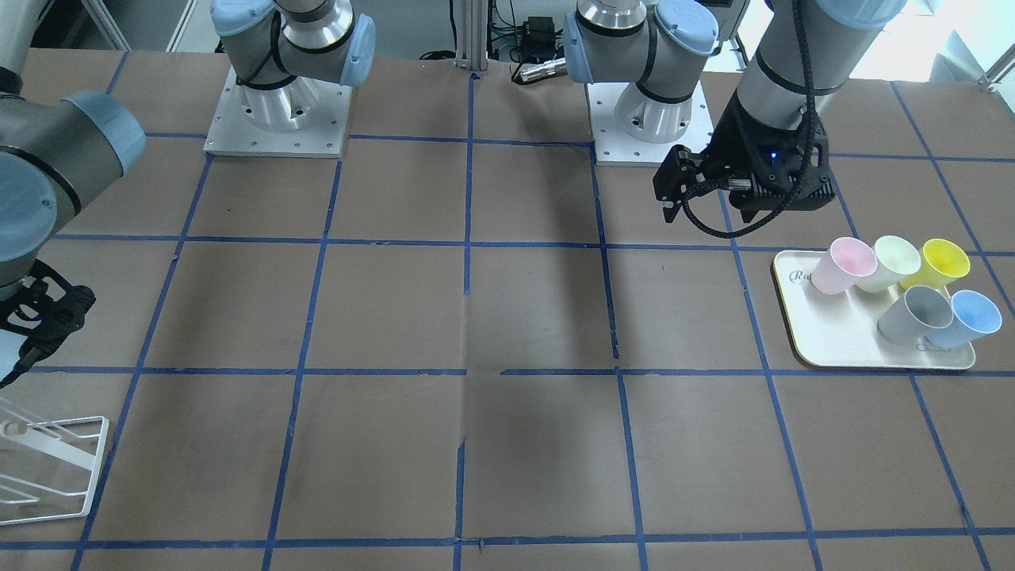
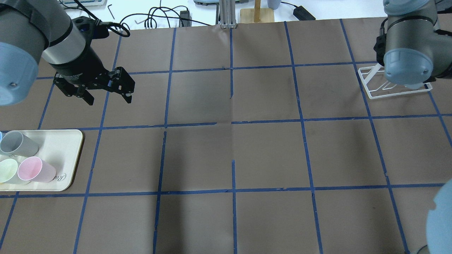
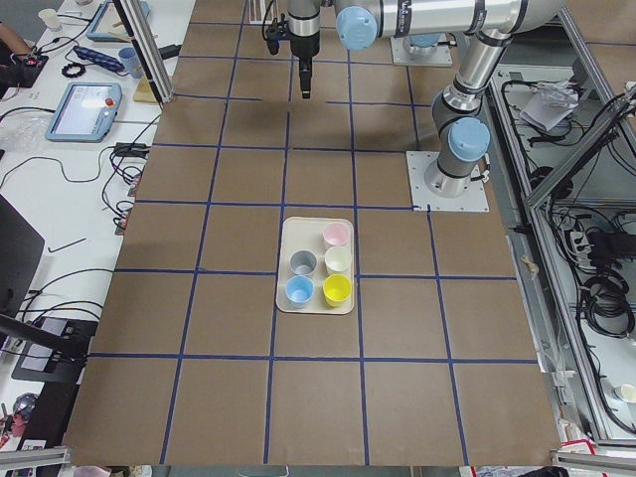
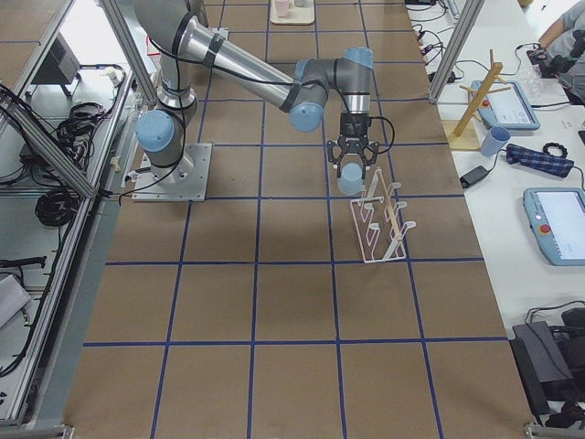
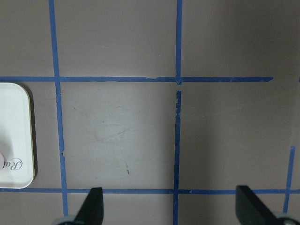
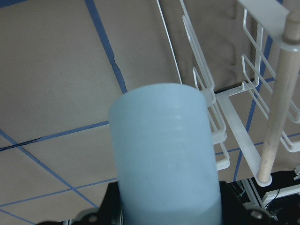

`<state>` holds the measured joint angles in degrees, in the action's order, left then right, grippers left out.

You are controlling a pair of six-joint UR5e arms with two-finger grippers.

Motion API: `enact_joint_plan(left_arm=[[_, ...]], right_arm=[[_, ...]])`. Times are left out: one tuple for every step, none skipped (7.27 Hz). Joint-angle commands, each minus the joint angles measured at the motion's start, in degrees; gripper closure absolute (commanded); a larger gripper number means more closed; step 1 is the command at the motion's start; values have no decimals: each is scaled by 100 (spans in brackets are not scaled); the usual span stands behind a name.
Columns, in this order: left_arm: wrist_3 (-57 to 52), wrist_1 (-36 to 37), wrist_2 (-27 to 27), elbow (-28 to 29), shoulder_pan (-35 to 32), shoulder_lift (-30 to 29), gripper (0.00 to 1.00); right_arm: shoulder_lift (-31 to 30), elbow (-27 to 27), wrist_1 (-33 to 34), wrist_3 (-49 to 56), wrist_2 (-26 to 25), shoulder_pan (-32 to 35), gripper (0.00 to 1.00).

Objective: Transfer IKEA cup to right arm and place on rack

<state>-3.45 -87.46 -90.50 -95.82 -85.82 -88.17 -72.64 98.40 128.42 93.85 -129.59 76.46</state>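
My right gripper (image 4: 350,165) is shut on the pale blue IKEA cup (image 6: 164,154). It holds the cup (image 4: 348,183) in the air, just beside the near end of the white wire rack (image 4: 379,224). In the right wrist view the rack's rods (image 6: 206,93) and its wooden-tipped peg (image 6: 276,93) lie close behind the cup. In the overhead view the rack (image 2: 388,92) is partly hidden by my right arm. My left gripper (image 2: 107,96) is open and empty above the table, away from the cup. Its fingertips (image 5: 93,206) show over bare table.
A cream tray (image 1: 833,341) near my left arm holds a pink cup (image 1: 842,266), a pale green cup (image 1: 896,262), a yellow cup (image 1: 944,262), a grey cup (image 1: 920,313) and a second blue cup (image 1: 969,317). Brown paper with blue tape lines covers the table.
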Motion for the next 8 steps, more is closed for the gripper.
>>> enact_joint_plan(left_arm=[[28,1,6,-7,-5,-25,0],[28,1,6,-7,-14,-25,0],[28,1,6,2,-23,-25,0],[28,1,-12,-7,-14,-34,0],[28,1,-12,-7,-14,-25,0],[20,9,-20,-7,-14,-43,0],[28,9,-12,2,-14,-25,0],[28,1,-20,-7,-14,-25,0]], right_arm=[[127,-40,209,-7,13,9,86],[215,-49,367,19,13,9,86],[190,-49,377,-7,13,9,86],[198,-49,386,-7,22,9,86],[207,-58,394,1,22,9,86],[259,-128,395,28,22,9,86],[355,-215,386,71,22,9,85],[356,-260,377,81,22,9,85]])
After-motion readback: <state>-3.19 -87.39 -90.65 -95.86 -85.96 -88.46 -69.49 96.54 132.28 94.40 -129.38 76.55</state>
